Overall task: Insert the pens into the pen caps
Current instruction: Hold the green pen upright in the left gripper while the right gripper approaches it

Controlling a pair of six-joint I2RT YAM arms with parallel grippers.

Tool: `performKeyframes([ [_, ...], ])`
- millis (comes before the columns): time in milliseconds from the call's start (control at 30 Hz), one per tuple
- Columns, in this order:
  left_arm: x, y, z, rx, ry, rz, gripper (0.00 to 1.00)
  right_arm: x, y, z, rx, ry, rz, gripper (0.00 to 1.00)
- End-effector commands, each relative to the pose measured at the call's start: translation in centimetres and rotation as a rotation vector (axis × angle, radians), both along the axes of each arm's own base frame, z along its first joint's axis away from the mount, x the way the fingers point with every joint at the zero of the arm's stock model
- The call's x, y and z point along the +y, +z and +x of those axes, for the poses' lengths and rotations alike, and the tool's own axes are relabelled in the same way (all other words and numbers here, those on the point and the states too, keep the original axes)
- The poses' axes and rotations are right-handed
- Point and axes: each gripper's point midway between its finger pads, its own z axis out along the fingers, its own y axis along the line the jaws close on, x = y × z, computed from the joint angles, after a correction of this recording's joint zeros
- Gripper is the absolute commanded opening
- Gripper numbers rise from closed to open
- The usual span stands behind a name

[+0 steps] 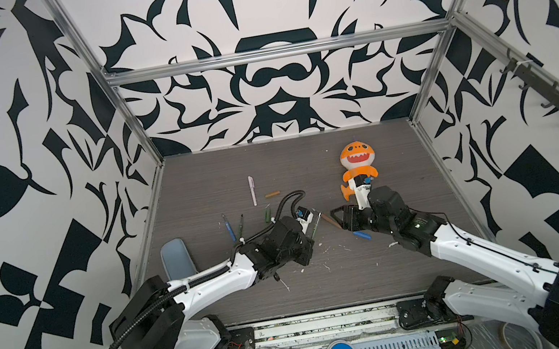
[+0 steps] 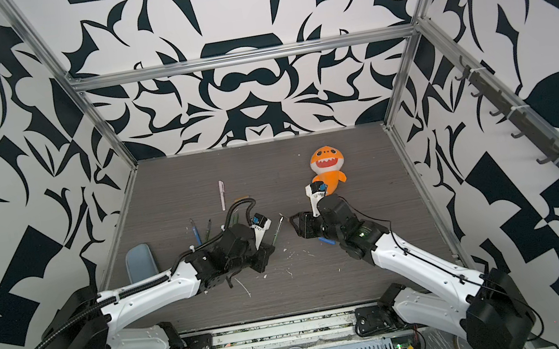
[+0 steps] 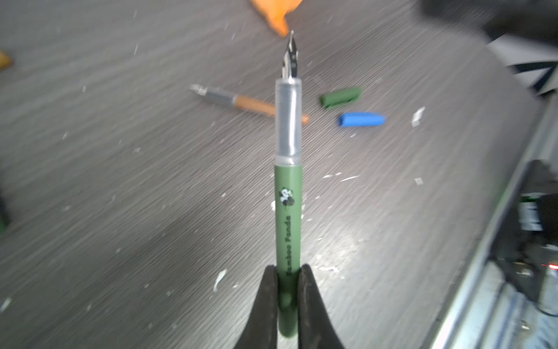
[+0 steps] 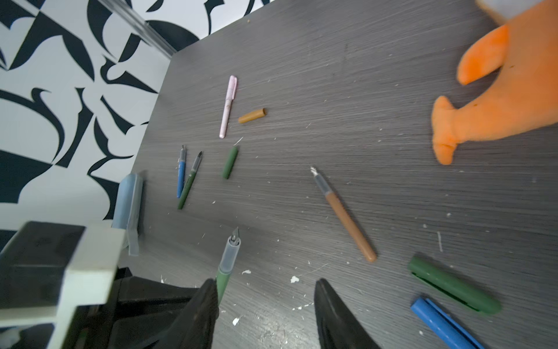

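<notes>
Overhead, in both top views, the two arms reach in from the near edge and bend toward the middle of the dark wood-grain table [image 1: 362, 276]. The left gripper [image 1: 311, 227] and the right gripper [image 1: 336, 216] face each other, near but apart. Black-and-white patterned walls [image 1: 25, 185] close the cell, and an orange plush shark [image 1: 357, 161] lies beyond the right wrist. The left wrist view shows the left gripper [image 3: 288, 272] clamped on the lower barrel of the green pen [image 3: 288, 211], which is held clear of the tabletop with its bare nib pointing away from the fingers. Beyond it lie the brown pen [image 3: 241, 101], a green cap [image 3: 340, 97] and a blue cap [image 3: 361, 119], the two caps side by side among white scraps [image 3: 418, 116]. The right wrist view shows the right gripper [image 4: 265, 290] parted and empty, with the green pen [image 4: 228, 263] passing just beside one finger. Farther off lie a pink pen [image 4: 228, 105], a mustard cap [image 4: 252, 115] beside it, and a blue pen [image 4: 181, 172].
</notes>
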Motion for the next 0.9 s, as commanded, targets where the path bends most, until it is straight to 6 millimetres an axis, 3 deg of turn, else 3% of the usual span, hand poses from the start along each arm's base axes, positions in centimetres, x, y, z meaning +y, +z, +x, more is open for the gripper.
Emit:
performKeyframes([
  [0, -1.6, 2.4, -0.4, -0.049, -0.067, -0.125, 0.04, 2.0, 3.1, -0.6, -0.028, 0.076, 0.165, 0.61],
  [133, -1.5, 2.8, -0.4, -0.045, -0.057, -0.134, 0.03, 3.2, 3.7, -0.7, -0.015, 0.123, 0.203, 0.64],
  [167, -1.4, 4.0, -0.6, -0.061, -0.060, -0.164, 0.03, 3.4, 3.8, -0.7, -0.012, 0.128, 0.212, 0.65],
  [333, -1.7, 5.1, -0.6, -0.059, -0.057, -0.201, 0.02, 3.9, 2.9, -0.5, 0.021, 0.123, 0.213, 0.61],
  [500, -2.1, 5.7, -1.0, -0.045, -0.077, -0.234, 0.02, 5.2, 3.2, -0.7, 0.004, 0.170, 0.219, 0.46],
  [767, -2.4, 5.6, -1.6, -0.019, -0.095, -0.270, 0.03, 6.4, 3.3, -0.8, 0.014, 0.212, 0.215, 0.08],
  [800, -2.3, 5.5, -1.6, -0.017, -0.092, -0.269, 0.10, 6.4, 3.4, -0.8, 0.015, 0.212, 0.216, 0.06],
  [867, -2.4, 5.3, -1.5, -0.009, -0.088, -0.271, 0.39, 6.3, 3.5, -0.8, 0.011, 0.209, 0.220, 0.05],
])
